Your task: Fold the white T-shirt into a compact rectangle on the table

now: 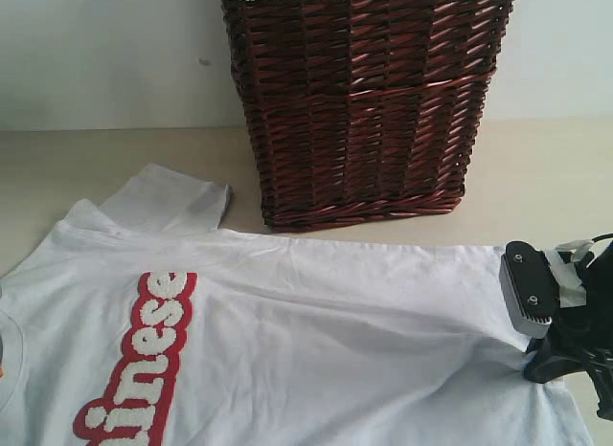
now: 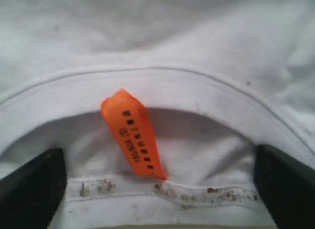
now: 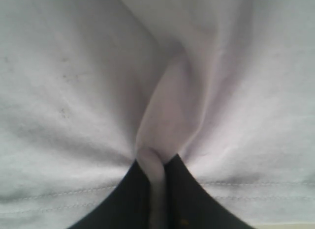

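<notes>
Lying spread flat, letters up, the white T-shirt covers the table before the wicker basket. Our right gripper pinches a fabric ridge near the hem. The left gripper gapes wide and empty, straddling the collar by the orange tag. We'd clamp the collar next, then lift both ends evenly.

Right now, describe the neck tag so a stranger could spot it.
Start at the white T-shirt spread on the table in front of the dark wicker basket. Follow it to the curved collar at its left end in the exterior view. The tag is a small orange strip with dark print lying inside it, the only orange against white cloth.
</notes>
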Available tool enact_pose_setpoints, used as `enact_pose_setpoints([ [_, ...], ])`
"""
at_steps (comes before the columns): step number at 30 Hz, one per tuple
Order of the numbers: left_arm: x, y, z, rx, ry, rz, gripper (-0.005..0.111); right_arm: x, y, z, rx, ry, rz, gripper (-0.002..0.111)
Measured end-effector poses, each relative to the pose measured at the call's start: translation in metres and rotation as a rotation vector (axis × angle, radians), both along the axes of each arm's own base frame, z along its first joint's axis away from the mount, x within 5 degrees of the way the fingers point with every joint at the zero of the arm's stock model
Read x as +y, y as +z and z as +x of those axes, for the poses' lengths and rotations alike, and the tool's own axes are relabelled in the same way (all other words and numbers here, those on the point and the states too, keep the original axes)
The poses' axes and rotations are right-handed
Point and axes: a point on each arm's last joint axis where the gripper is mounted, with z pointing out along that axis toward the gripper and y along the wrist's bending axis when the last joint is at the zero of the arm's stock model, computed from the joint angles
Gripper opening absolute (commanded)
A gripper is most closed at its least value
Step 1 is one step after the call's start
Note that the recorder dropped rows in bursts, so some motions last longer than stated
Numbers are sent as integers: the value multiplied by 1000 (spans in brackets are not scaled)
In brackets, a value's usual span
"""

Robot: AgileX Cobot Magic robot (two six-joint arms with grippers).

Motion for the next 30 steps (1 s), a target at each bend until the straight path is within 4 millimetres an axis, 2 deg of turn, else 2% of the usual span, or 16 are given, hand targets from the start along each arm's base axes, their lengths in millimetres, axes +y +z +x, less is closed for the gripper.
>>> enact_pose_setpoints([
  [2,0,0,0,0,0,0,103,0,0,0,0,0,0,0],
  [4,-1,0,0,-1,9,-6,96,0,0,0,0,0,0,0],
  [6,-1,0,0,-2,16,-9,79,0,0,0,0,0,0,0],
  [10,-1,-1,2,-11,40,-15,34,0,0,0,0,0,0,0],
  [12,-1,-1,3,-12,44,-18,20,0,0,0,0,0,0,0],
  [15,-2,-1,3,-8,51,-22,7,0,0,0,0,0,0,0],
  [17,-2,-2,2,-1,63,-23,0,0,0,0,0,0,0,0],
  [30,-2,-2,2,2,72,-25,0,0,0,0,0,0,0,0],
])
